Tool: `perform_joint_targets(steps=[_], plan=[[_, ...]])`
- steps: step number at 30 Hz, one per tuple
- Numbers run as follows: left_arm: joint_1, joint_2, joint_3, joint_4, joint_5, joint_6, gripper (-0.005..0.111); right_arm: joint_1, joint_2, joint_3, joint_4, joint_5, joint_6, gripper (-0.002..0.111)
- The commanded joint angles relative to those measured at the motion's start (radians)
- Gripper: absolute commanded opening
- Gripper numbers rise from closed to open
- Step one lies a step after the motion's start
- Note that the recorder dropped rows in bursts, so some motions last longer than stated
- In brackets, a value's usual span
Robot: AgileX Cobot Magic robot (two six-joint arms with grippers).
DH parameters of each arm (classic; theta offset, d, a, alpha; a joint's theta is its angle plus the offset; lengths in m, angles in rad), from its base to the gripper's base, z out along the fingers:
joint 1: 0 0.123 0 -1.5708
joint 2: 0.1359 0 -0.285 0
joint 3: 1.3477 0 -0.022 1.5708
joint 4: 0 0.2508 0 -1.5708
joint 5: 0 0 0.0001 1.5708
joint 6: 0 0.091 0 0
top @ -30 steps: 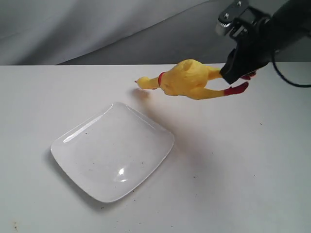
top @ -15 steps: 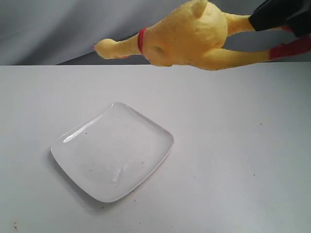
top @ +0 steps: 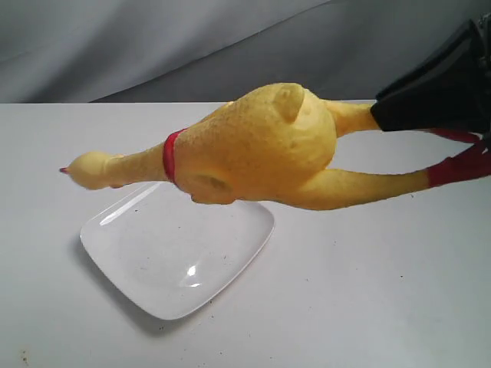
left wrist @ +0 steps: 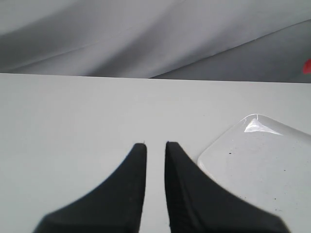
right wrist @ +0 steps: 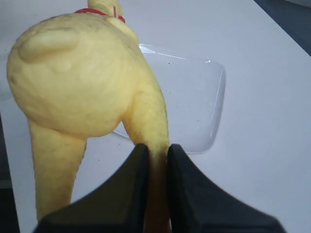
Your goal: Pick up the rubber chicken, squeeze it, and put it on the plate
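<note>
Now that the long yellow rubber chicken (top: 261,146) hangs closer to the camera, overlapping the glossy white rounded-square plate (top: 169,268) mid-frame, release looks near; right gripper (right wrist: 154,148) clamped on one leg.

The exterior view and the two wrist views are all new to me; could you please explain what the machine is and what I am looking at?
This is a robot with two arms, each ending in a two-fingered gripper. The exterior view comes from a camera off the arms; each wrist view looks along one gripper's black fingers. On the white table lies a glossy white plate. The right gripper is clamped on one leg of the yellow rubber chicken, holding it in the air. The left gripper holds nothing, its fingers nearly together, near the plate.
</note>
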Motion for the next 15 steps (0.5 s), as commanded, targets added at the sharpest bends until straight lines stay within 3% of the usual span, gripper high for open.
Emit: perform_joint_targets(steps=[1, 8, 15], plan=[[0.001, -0.002, 0.005, 0.0, -0.003, -0.001, 0.015, 0.0, -0.01, 0.044, 0.064, -0.082, -0.031, 0.0], [0.001, -0.002, 0.005, 0.056, -0.051, 0.026, 0.015, 0.0, -0.01, 0.073, 0.081, -0.084, -0.031, 0.0], [0.001, -0.002, 0.005, 0.084, -0.578, 0.02, 0.015, 0.0, -0.01, 0.073, 0.163, -0.083, -0.093, 0.0]])
